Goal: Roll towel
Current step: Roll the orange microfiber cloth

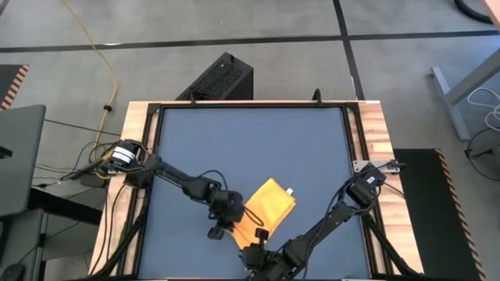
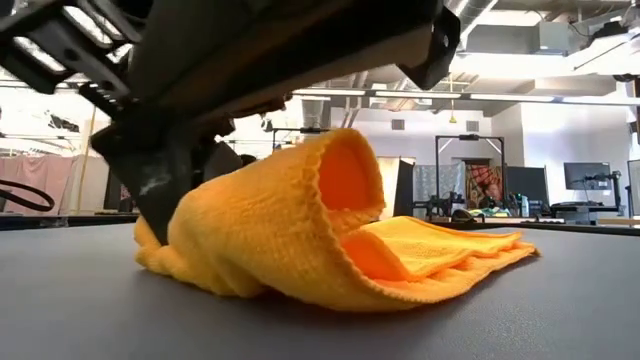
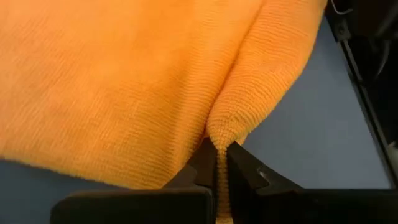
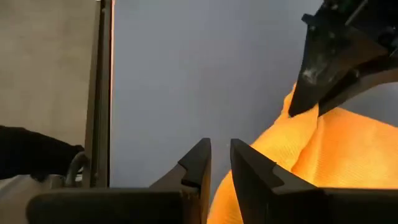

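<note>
Towel [image 1: 269, 204] lies lower centre of high view on tabletop [image 1: 250, 148]. Left end effector [image 3: 221, 171] clamped on a thin fold; right end effector [image 4: 221, 163] slightly apart, empty, beside towel. Risk: thin pinch slips, curl collapses.

Orange towel [image 1: 269, 204] on dark blue table [image 1: 250, 144], both arms at its near edge.

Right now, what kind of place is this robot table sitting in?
Probably a robotics lab or workshop: a bare concrete floor with a yellow cable around the table, and monitors and workbenches under exposed ceiling beams behind it.
</note>
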`<control>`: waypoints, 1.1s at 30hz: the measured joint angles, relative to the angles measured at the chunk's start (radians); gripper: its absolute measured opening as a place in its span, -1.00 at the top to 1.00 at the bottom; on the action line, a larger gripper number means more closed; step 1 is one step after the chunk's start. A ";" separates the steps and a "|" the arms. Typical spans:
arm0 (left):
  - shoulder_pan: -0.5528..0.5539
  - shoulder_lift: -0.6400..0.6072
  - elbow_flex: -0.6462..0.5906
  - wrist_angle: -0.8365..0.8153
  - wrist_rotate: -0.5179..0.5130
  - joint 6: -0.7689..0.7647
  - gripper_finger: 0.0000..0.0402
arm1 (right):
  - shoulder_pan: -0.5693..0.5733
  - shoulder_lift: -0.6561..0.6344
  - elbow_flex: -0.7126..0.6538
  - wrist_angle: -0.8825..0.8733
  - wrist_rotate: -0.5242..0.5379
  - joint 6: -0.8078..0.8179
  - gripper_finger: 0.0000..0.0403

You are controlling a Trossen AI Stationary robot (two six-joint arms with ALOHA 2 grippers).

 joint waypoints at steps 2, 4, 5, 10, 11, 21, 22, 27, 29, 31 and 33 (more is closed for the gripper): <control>0.021 0.000 0.005 -0.027 0.025 -0.011 1.00 | -0.009 -0.001 0.001 0.000 -0.023 -0.002 0.57; 0.037 0.000 0.009 -0.048 0.050 -0.031 1.00 | -0.017 0.000 0.000 -0.009 -0.041 -0.002 0.57; 0.044 0.000 0.009 -0.055 0.067 -0.045 1.00 | -0.024 0.000 -0.003 -0.008 -0.047 -0.002 0.57; 0.068 0.001 0.009 -0.089 0.162 -0.099 1.00 | -0.051 -0.001 -0.037 -0.006 -0.050 0.016 0.57; 0.070 0.001 0.009 -0.098 0.174 -0.098 1.00 | -0.056 -0.001 -0.044 -0.009 -0.051 0.032 0.57; 0.065 0.005 0.009 -0.106 0.249 -0.036 0.89 | -0.068 -0.001 -0.107 -0.011 -0.050 0.227 0.57; 0.065 0.005 0.009 -0.101 0.250 -0.025 0.85 | -0.068 -0.001 -0.119 -0.011 -0.049 0.257 0.57; 0.062 0.005 0.009 -0.099 0.252 -0.016 0.62 | -0.068 -0.006 -0.166 0.006 -0.041 0.377 0.57; 0.065 0.005 0.009 -0.104 0.252 0.004 0.54 | -0.068 -0.006 -0.177 0.009 -0.037 0.408 0.57; 0.073 0.002 0.009 -0.104 0.254 0.041 0.47 | -0.068 -0.006 -0.182 0.008 -0.037 0.425 0.57; 0.083 -0.003 0.009 -0.103 0.264 0.067 0.42 | -0.068 -0.006 -0.183 0.008 -0.037 0.425 0.57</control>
